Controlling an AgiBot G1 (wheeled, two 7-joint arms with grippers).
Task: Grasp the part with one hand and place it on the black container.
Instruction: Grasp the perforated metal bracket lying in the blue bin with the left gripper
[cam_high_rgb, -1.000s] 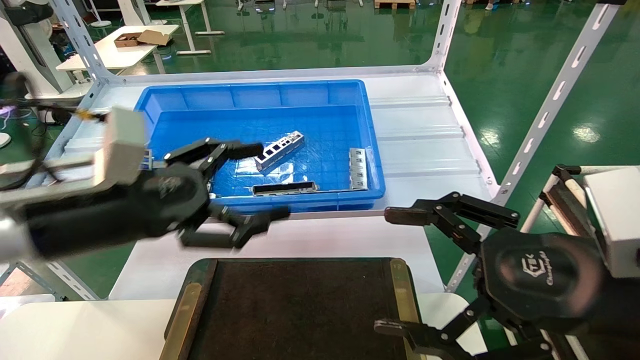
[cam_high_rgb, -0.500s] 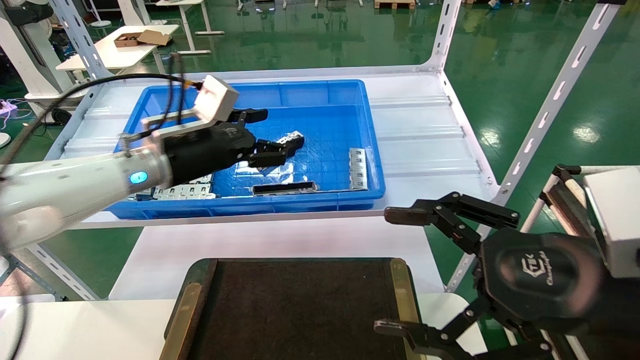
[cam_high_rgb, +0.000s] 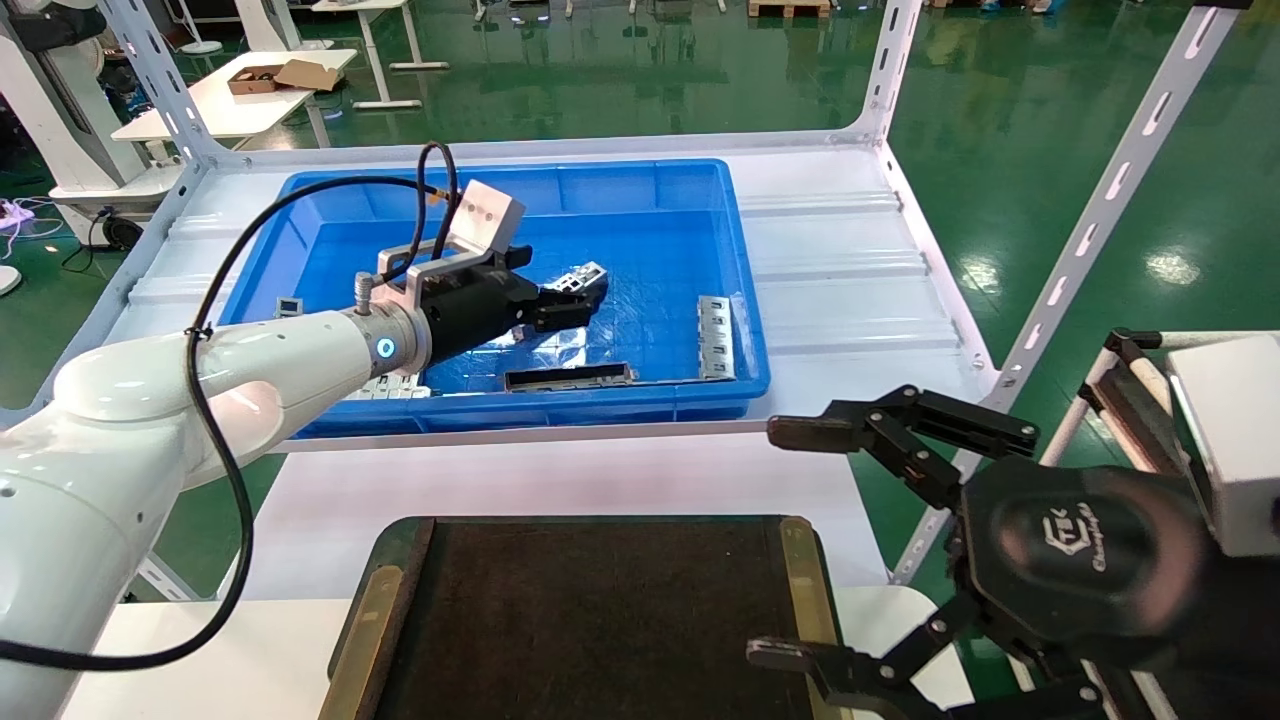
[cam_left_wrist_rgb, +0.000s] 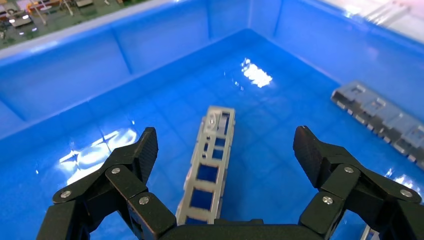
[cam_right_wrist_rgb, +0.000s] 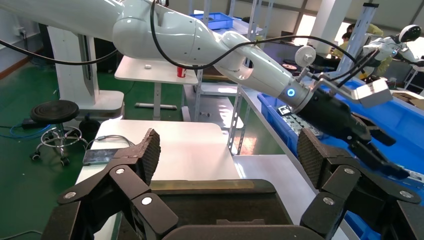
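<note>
Part (cam_left_wrist_rgb: 212, 160) is lying flat on the floor of the blue bin (cam_high_rgb: 740, 300), between the widely spread fingers (cam_left_wrist_rgb: 142, 150) of the left hand (cam_high_rgb: 560, 300), which is reaching low into the bin without gripping anything. Nearer the robot, the black container (cam_high_rgb: 600, 620) is sitting on the white table (cam_high_rgb: 560, 470). At its right edge the right hand (cam_high_rgb: 900, 540) is hovering with fingers splayed open, holding nothing.

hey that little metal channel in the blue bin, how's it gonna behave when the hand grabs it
The part looks like thin cutout sheet metal: probably stiff and light. Lying on the glossy blue bin floor between the open left hand fingers, it may skid if nudged.
</note>
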